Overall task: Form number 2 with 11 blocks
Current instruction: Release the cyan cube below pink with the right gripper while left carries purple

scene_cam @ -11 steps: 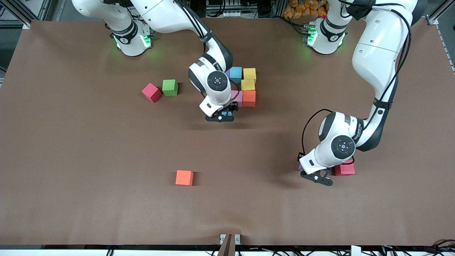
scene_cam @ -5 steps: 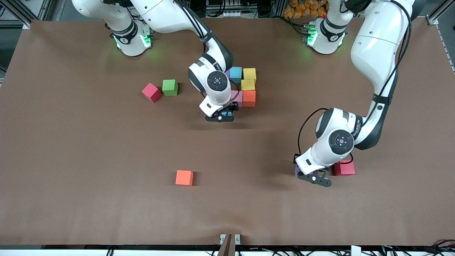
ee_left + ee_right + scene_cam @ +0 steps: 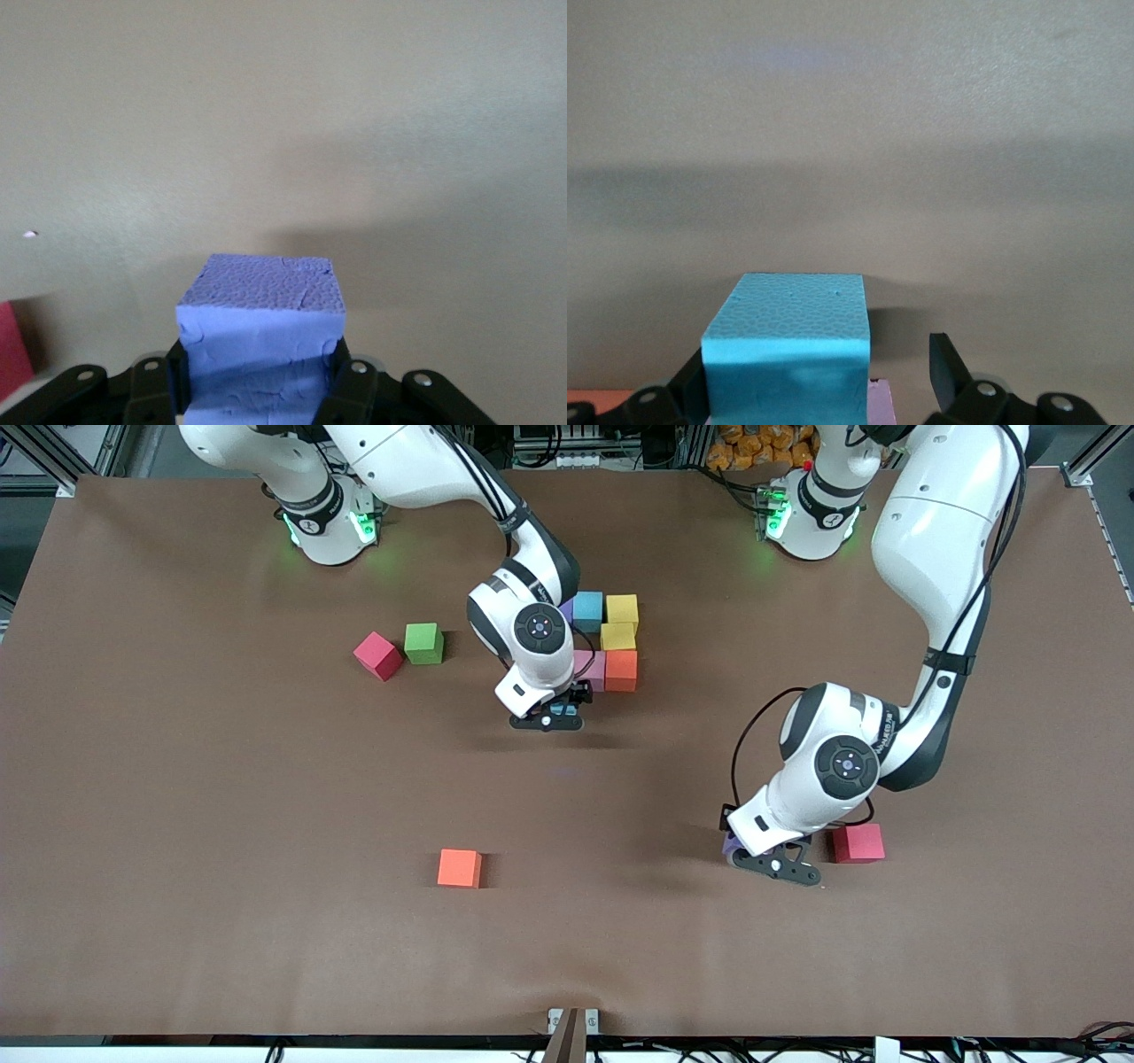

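My left gripper is shut on a purple block, held well above the table beside the red block; the left wrist view shows the purple block tight between the fingers of the left gripper. My right gripper is open around a blue block at the near edge of the partly built number 2. There the right wrist view shows a gap between the blue block and one finger. The figure holds blue, yellow, yellow, pink, orange and a part-hidden purple.
A deep pink block and a green cube lie together toward the right arm's end. A loose orange block lies nearer the front camera. The brown table is bare around them.
My left gripper has carried the purple block away from the red block, toward the right arm's end. The right gripper has barely moved.
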